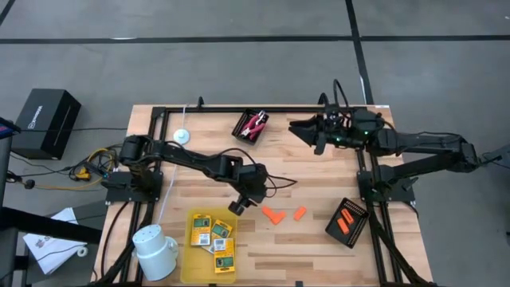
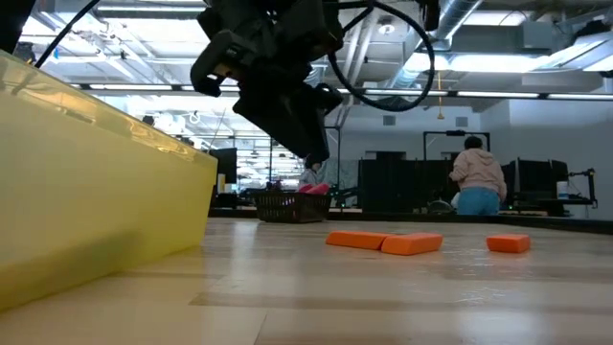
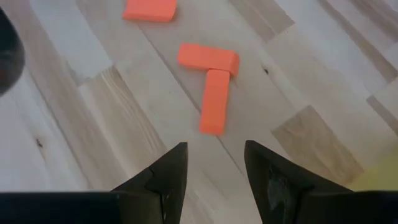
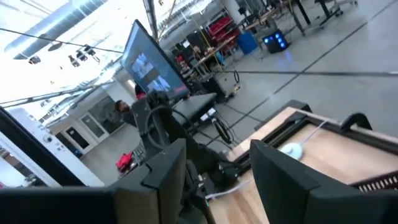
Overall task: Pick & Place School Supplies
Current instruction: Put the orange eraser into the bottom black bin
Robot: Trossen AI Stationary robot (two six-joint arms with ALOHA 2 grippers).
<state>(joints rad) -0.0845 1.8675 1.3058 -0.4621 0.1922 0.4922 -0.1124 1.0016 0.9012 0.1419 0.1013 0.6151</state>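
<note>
Where left end effector (image 1: 237, 209) hovers open, yellow tray (image 2: 144, 220) fills low-view foreground.

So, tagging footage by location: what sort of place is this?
Probably an open-plan robotics lab or workshop: exposed ceiling ducts, rows of monitors behind a seated person, and a framed wooden table.

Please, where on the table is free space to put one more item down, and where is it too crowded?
Free: the bare wood between the black basket at the back and the left end effector, and the front strip between the yellow tray and the black tray. Crowded: around the orange pieces and the mug.
</note>
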